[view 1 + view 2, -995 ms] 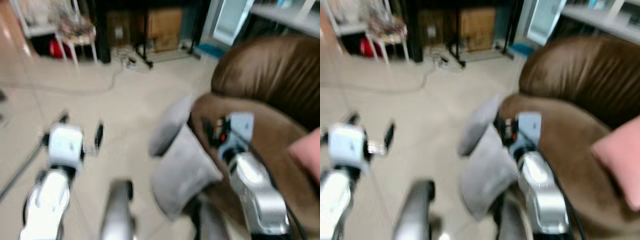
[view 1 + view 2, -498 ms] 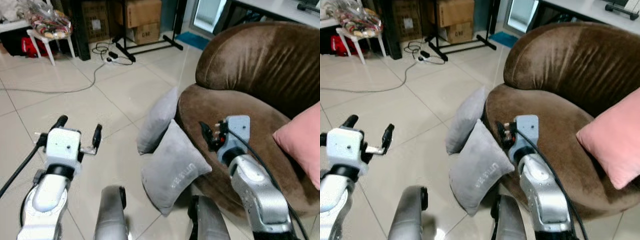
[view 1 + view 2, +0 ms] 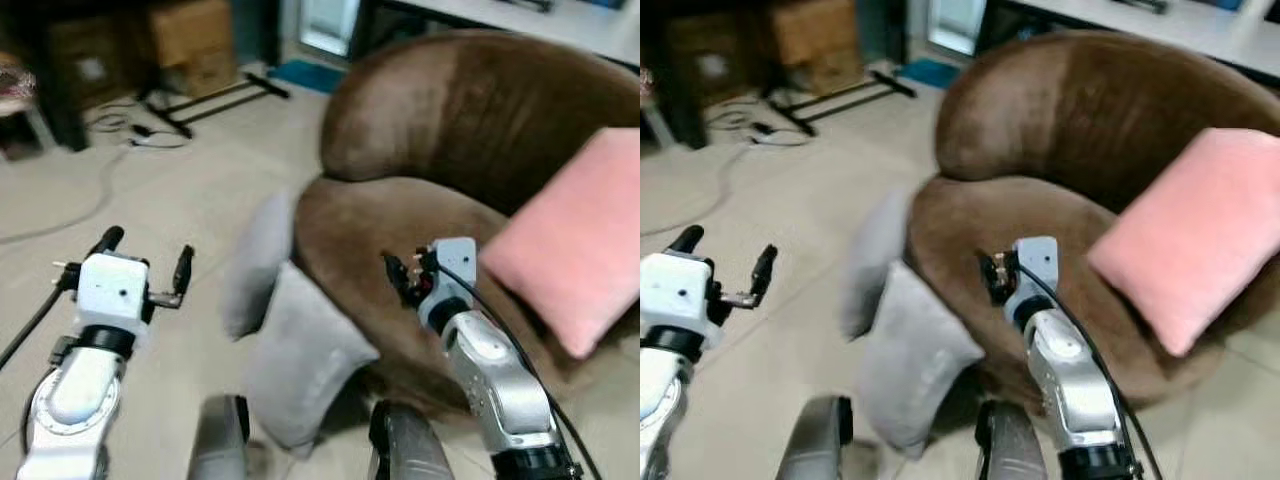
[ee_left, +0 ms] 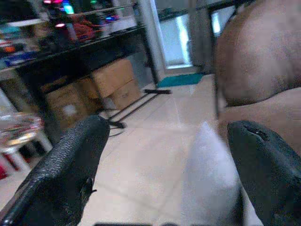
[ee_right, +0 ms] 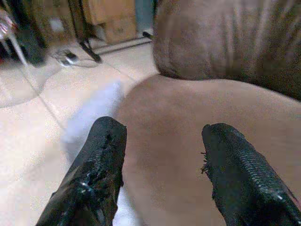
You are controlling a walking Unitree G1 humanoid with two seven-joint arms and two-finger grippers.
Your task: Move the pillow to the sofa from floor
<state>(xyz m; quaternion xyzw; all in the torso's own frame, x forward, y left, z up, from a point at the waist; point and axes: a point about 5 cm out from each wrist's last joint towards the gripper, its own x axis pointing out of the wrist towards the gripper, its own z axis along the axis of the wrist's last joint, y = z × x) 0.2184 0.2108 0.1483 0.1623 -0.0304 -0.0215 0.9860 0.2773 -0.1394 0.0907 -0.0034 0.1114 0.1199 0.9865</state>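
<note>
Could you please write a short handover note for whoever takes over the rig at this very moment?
Left end effector: open, holding nothing, raised over the tiled floor.
Right end effector: open, holding nothing, raised in front of the brown sofa seat.
Two grey pillows lie on the floor, leaning against the sofa's front: the nearer pillow by the robot's legs, the farther pillow behind it.
A pink cushion already sits on the sofa.
Done: nothing grasped or moved yet.
Left: pick a grey pillow off the floor and put it on the sofa seat.

pillows [image 3: 300, 365] on floor [image 3: 170, 200], left of sofa [image 3: 470, 150]
</note>
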